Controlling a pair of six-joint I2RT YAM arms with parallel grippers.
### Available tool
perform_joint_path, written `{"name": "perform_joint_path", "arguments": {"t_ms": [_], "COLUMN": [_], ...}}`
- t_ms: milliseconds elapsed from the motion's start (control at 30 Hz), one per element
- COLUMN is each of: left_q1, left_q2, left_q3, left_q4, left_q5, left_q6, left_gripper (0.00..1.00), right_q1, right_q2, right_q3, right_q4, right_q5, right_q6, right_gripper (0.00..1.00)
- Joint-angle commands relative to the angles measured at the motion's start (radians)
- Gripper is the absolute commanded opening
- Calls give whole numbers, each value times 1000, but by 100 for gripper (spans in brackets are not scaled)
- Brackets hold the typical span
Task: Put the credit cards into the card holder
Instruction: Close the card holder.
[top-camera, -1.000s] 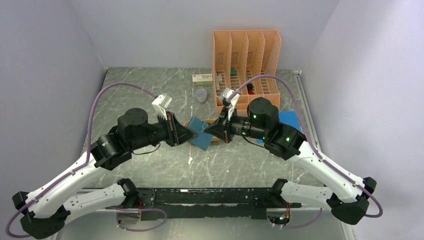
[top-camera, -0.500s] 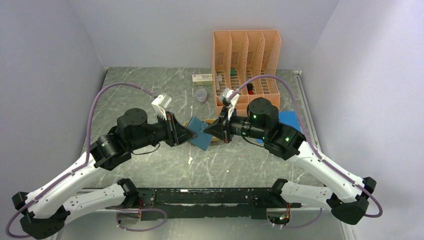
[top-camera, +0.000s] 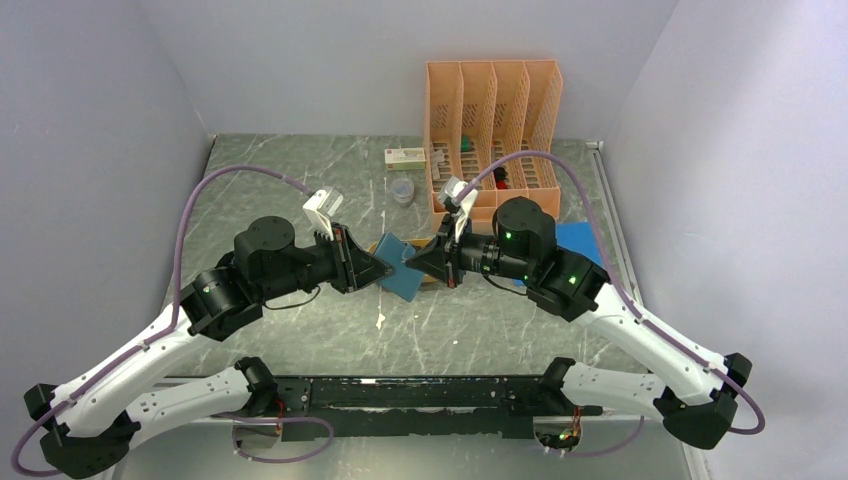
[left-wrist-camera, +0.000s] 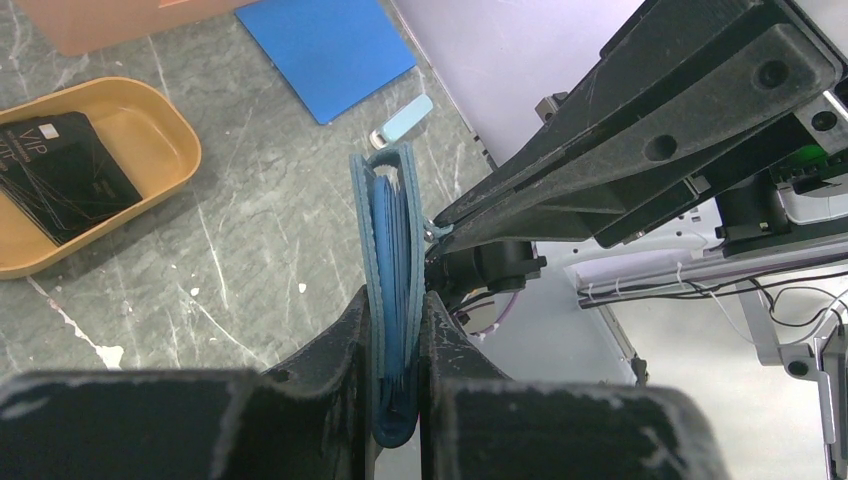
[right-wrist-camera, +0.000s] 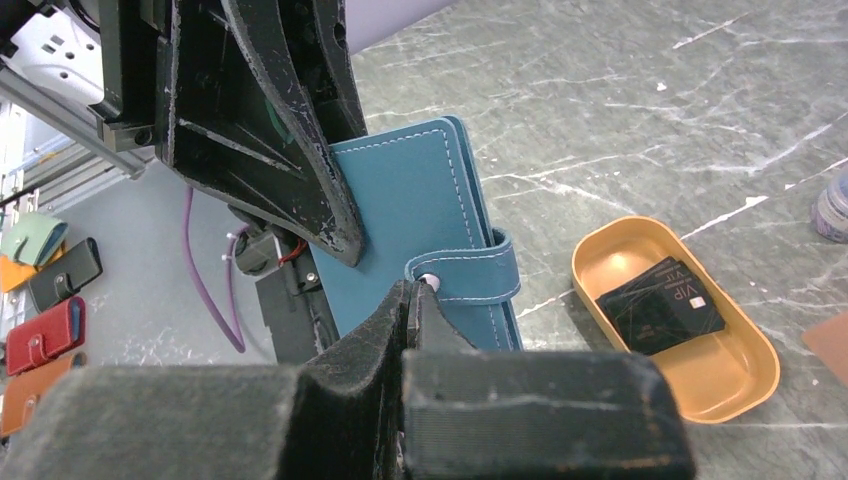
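Card holder (left-wrist-camera: 392, 240): closed, edge-up, off the surface (right-wrist-camera: 650, 120), clamped between the narrowly parted jaws of the left end effector (left-wrist-camera: 396, 325). Probably light, soft and floppy, so best gripped near the spine.
Tab (right-wrist-camera: 470, 272): pinched in the fully closed right end effector (right-wrist-camera: 415, 300).
Cards (right-wrist-camera: 660, 305): thin, likely stiff and slick. They lie in a tray (right-wrist-camera: 740, 375) on the table below that end effector.

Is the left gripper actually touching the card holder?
Touching. The left wrist view shows the card holder clamped edge-on between both left gripper fingers.
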Motion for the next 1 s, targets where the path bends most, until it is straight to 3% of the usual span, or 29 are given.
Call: {"name": "perform_joint_path", "arguments": {"t_ms": [0,967], "left_q1": [1,0], "left_q2": [-16,0], "left_q3": [29,35], "left_q4": [95,255], "left_q5": [67,305], "left_q6": [-21,-62], "left_gripper": [5,5], "right_q1": [15,47], "right_q2": [5,105], "right_q3": [-20,20], "right_q4": [3,-7], "right_q5": [24,99], "right_q6": [16,42], "right_gripper": [0,0]}}
